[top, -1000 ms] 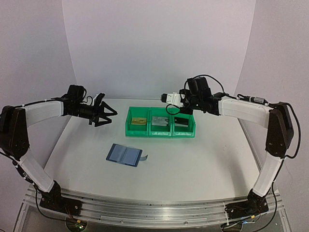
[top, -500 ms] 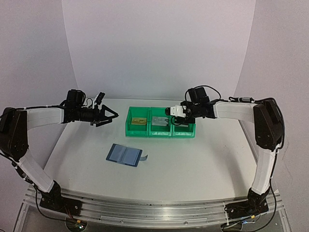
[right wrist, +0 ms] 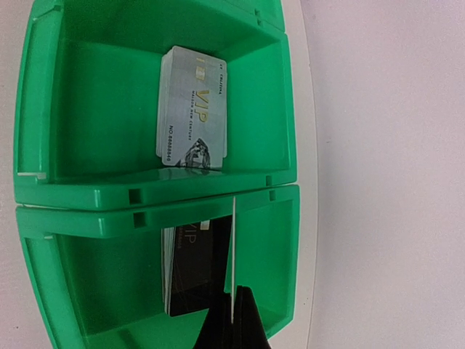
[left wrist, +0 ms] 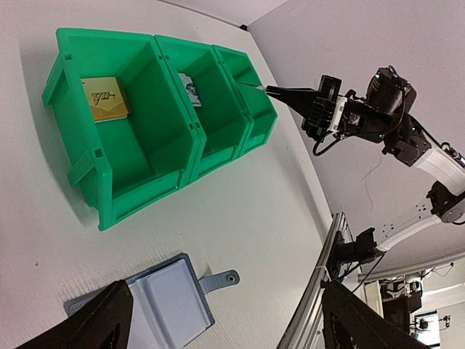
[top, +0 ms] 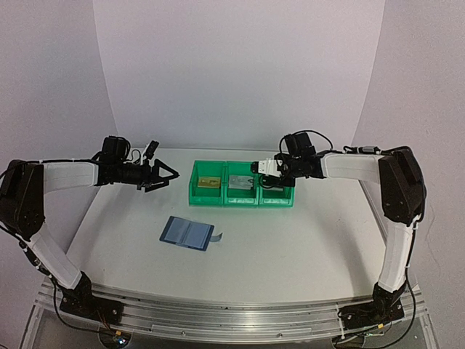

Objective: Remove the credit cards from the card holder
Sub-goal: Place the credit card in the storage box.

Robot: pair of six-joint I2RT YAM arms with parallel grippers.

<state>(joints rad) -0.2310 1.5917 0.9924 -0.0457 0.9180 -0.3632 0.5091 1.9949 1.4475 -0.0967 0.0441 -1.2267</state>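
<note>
The blue card holder [top: 187, 233] lies open on the table with its strap [top: 218, 235] to the right; the left wrist view shows it [left wrist: 163, 305] with pale sleeves. My right gripper [top: 259, 171] is shut on a thin card [right wrist: 233, 254] seen edge-on, over the right green bin [top: 276, 195]. That bin holds a black card stack [right wrist: 196, 269]. A silver card [right wrist: 192, 116] lies in the middle bin and a gold card [left wrist: 105, 98] in the left bin. My left gripper [top: 168, 177] is open and empty, in the air left of the bins.
The three joined green bins [top: 207, 196] stand at the table's far middle. White table surface [top: 305, 240] lies around the card holder. The metal rail [top: 218, 313] runs along the near edge.
My right gripper has come down and nearer to the right bin with the card in it. My left gripper has turned slightly and stays open.
</note>
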